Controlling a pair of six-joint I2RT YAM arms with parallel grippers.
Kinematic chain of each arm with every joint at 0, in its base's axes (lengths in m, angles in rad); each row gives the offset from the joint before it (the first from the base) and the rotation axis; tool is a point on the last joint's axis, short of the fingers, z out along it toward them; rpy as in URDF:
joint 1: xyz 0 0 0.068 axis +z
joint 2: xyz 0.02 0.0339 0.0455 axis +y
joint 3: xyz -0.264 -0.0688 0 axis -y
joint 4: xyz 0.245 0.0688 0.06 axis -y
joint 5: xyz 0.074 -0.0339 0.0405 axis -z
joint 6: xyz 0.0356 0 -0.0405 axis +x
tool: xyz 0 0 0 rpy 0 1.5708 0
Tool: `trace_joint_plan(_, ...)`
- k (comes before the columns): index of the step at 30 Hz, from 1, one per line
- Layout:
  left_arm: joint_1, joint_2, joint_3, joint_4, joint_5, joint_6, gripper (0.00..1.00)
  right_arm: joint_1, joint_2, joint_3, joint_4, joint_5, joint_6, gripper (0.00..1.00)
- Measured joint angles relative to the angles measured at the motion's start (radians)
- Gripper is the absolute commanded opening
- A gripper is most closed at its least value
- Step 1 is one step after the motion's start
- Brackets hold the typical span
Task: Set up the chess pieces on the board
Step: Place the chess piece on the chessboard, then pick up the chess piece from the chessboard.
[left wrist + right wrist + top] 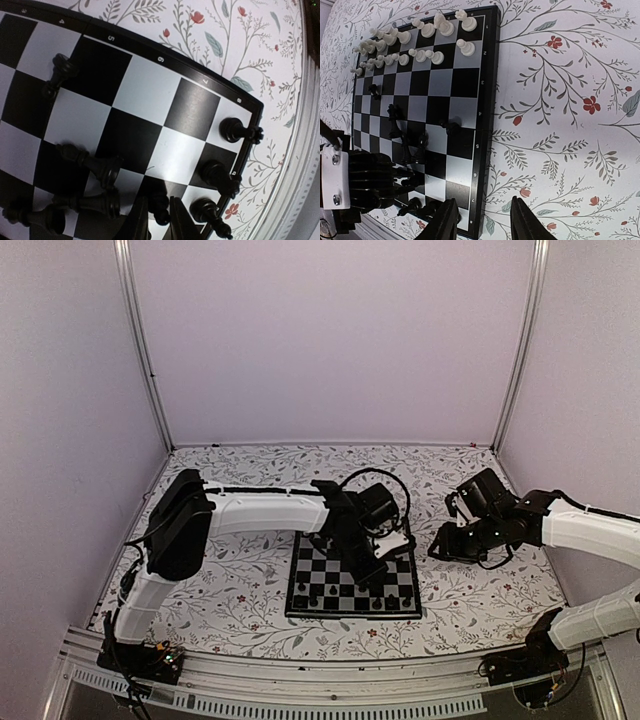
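Note:
The board (335, 590) lies in the middle of the floral cover. Black chess pieces (350, 601) stand along its near rows. My left gripper (377, 575) hangs low over the board's near right part. In the left wrist view its fingers (136, 221) close round a small black pawn (160, 206), with other black pieces (231, 130) at the rim and to the left (95, 167). My right gripper (441, 545) is open and empty, right of the board. Its wrist view shows the white pieces (422, 42) on the board's far rows and black pieces (395, 122) nearer.
The left arm's forearm (265, 510) crosses above the board's far side. The right gripper's fingers (445, 222) straddle the board's rim (482, 150) and the bare floral cover (570, 125). A metal rail (320, 680) runs along the table's near edge.

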Motion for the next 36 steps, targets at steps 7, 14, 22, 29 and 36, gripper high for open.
trace_joint_plan(7, 0.001, 0.001, 0.000, 0.000, 0.016, -0.002, 0.25, 0.000, 0.009, 0.000, 0.001, -0.001, -0.001, 0.41)
trace_joint_plan(14, 0.037, -0.014, -0.007, 0.009, 0.103, -0.025, 0.27, 0.000, 0.048, 0.004, 0.025, -0.013, -0.051, 0.40)
trace_joint_plan(22, 0.171, -0.189, -0.048, 0.048, 0.203, -0.064, 0.27, 0.000, 0.062, 0.011, 0.116, -0.032, -0.261, 0.40)
trace_joint_plan(29, 0.221, -0.292, -0.093, 0.096, 0.229, -0.110, 0.27, -0.003, 0.221, 0.056, 0.162, -0.113, -0.512, 0.42)
trace_joint_plan(36, 0.282, -0.293, -0.148, 0.114, 0.251, -0.155, 0.27, -0.003, 0.325, 0.126, 0.165, -0.141, -0.669, 0.42)
